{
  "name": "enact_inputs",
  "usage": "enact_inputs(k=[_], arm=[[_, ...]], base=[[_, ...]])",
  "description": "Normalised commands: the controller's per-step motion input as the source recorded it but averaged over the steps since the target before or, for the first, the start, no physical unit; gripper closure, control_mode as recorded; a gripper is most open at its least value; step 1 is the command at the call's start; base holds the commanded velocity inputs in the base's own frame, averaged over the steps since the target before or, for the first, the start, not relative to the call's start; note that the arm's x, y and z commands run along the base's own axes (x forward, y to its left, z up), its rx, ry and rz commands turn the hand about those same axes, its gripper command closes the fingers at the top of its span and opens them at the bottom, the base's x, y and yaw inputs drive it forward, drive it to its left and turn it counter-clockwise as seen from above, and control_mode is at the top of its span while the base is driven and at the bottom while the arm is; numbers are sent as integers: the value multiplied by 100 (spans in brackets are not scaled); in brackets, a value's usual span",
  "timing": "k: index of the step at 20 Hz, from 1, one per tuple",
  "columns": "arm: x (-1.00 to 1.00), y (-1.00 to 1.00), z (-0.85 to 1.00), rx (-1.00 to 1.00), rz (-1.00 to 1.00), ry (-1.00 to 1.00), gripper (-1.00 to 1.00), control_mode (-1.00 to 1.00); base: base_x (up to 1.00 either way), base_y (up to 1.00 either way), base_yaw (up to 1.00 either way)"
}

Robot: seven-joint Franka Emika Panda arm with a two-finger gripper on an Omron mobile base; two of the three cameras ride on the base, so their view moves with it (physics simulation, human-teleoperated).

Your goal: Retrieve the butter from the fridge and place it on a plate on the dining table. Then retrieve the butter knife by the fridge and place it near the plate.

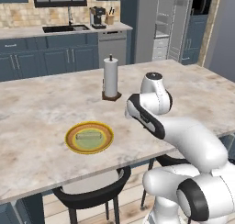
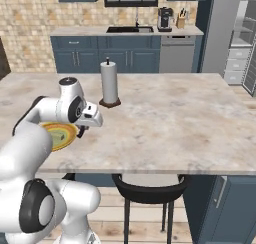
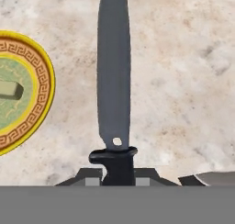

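My gripper (image 3: 118, 175) is shut on the handle of the butter knife (image 3: 113, 71). Its dark slim blade points away from the hand, just above the dining table (image 1: 41, 108). The plate (image 3: 39, 71) lies directly left of the blade, yellow-orange rim and pale green centre. The butter (image 3: 10, 91) rests on it as a small pale stick. From the base, the plate (image 1: 69, 138) with the butter (image 1: 89, 137) sits near the table's front edge, and my arm bends down just right of it. The plate (image 2: 67, 138) is partly hidden by my arm in the right base view.
A paper towel holder (image 1: 110, 78) stands on the table behind the plate. Black stools (image 1: 92, 191) are tucked under the front edge. The grey fridge (image 2: 222, 28) stands at the far right with a door open, beside the counter with a sink and coffee machine (image 1: 97, 17).
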Motion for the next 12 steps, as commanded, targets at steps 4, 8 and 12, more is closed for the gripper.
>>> enact_inputs(k=[4, 8, 12], arm=[[33, 0, -28, 0, 2, -6, 100, -100], [0, 0, -11, -2, 0, 0, 100, -100], [0, 0, -14, 0, 4, 3, 100, -100]], base=[[0, 0, 0], [0, 0, 0], [0, 0, 0]])
